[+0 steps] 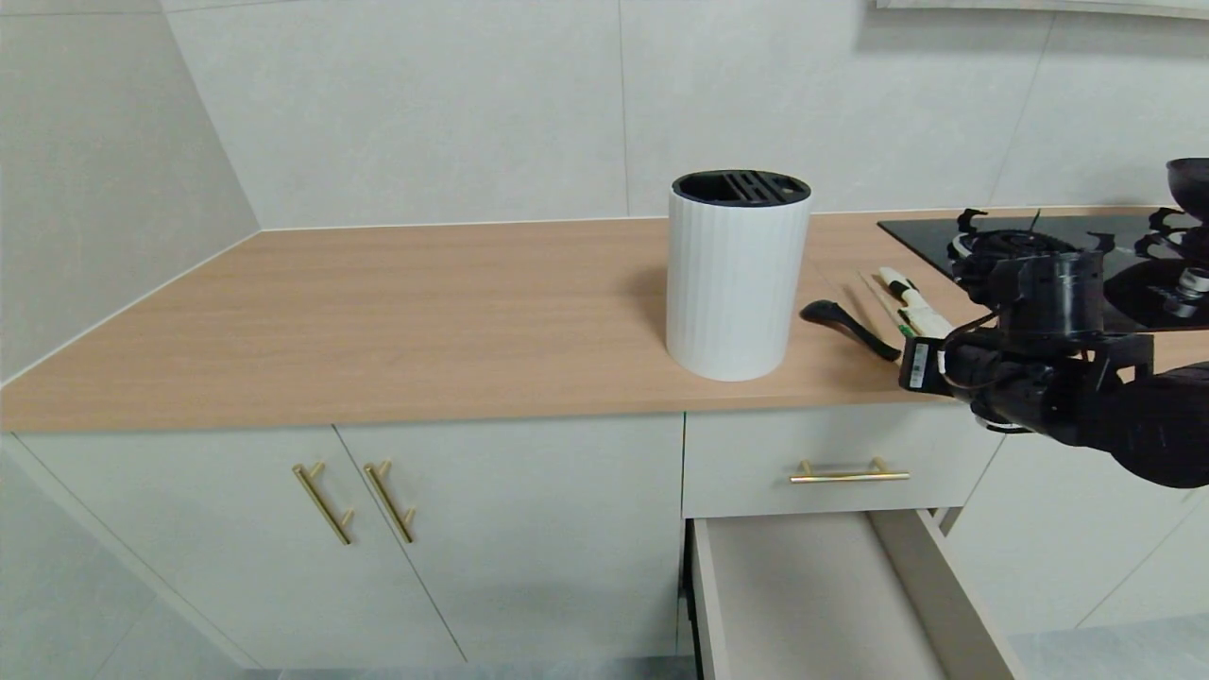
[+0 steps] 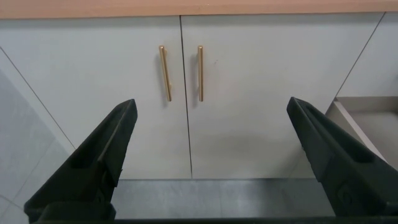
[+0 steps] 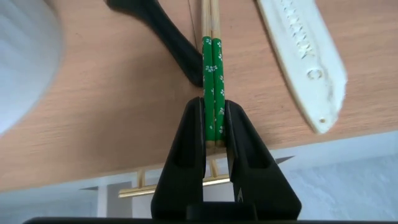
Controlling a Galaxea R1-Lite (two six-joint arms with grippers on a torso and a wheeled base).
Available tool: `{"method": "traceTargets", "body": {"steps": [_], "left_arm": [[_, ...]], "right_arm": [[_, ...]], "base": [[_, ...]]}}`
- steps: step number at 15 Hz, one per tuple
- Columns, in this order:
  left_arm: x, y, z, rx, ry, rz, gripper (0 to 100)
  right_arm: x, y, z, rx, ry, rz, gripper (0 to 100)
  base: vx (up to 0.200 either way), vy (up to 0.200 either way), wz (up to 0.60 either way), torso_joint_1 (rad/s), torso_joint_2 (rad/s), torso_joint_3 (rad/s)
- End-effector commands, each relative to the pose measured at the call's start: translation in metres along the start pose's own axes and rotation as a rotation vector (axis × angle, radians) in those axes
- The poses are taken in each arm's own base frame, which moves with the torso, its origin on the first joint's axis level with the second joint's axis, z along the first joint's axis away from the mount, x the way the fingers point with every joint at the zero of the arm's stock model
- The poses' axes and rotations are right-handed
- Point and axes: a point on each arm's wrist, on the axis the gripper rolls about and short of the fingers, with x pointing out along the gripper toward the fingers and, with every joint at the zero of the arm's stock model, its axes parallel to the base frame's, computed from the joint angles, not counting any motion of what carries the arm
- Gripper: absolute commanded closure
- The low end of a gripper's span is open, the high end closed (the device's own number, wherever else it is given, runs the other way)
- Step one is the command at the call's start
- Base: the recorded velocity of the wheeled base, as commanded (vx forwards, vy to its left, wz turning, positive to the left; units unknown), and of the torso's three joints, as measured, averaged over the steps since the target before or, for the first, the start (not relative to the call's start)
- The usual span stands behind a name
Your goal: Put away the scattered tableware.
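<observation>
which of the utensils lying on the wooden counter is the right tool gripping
The pair of wooden chopsticks with green patterned ends, pinched by the right tool; the black spoon and the white ridged utensil on either side lie ungripped.

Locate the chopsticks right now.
On the robot's right, the chopsticks lie at the front edge of the counter, between a black spoon and a white utensil. The right wrist view shows their green ends clamped in the right tool.

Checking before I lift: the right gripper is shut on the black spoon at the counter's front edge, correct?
No. The right gripper is shut on the green-ended chopsticks at the counter's front edge; the black spoon lies beside them, per the right wrist view.
</observation>
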Motion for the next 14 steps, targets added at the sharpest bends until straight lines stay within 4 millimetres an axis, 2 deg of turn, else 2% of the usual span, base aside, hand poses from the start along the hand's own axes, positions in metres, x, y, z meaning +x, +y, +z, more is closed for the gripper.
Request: {"method": "traceTargets", "body": {"steps": [1,2,4,5,6,9,14], "left_arm": [[0.000,0.000,0.000,0.000,0.001,0.001,0],[0.000,0.000,0.000,0.000,0.001,0.001,0],[0.000,0.000,0.000,0.000,0.001,0.001,0],[0.000,0.000,0.000,0.000,0.001,0.001,0],[0.000,0.000,0.000,0.000,0.001,0.001,0],[0.000,0.000,0.000,0.000,0.001,0.001,0],[0.000,0.000,0.000,0.000,0.001,0.001,0]], "right_arm": [[-0.032,-0.001,0.018,0.010,-0.043,0.039,100],[-0.040,-0.001,0.020,0.008,-0.037,0.052,100],[-0.072,-0.003,0.030,-0.002,-0.023,0.117,100],[-0.078,-0.003,0.032,-0.005,-0.019,0.125,100],[-0.096,-0.005,0.035,-0.015,-0.002,0.143,100],[-0.135,-0.010,0.035,-0.081,0.077,0.247,100],[-0.169,-0.019,0.029,-0.172,0.179,0.492,100]], "base": [[0.000,0.000,0.00,0.000,0.00,0.000],[0.000,0.000,0.00,0.000,0.00,0.000],[0.000,0.000,0.00,0.000,0.00,0.000],[0.000,0.000,0.00,0.000,0.00,0.000],[0.000,0.000,0.00,0.000,0.00,0.000],[0.000,0.000,0.00,0.000,0.00,0.000],[0.000,0.000,0.00,0.000,0.00,0.000]]}}
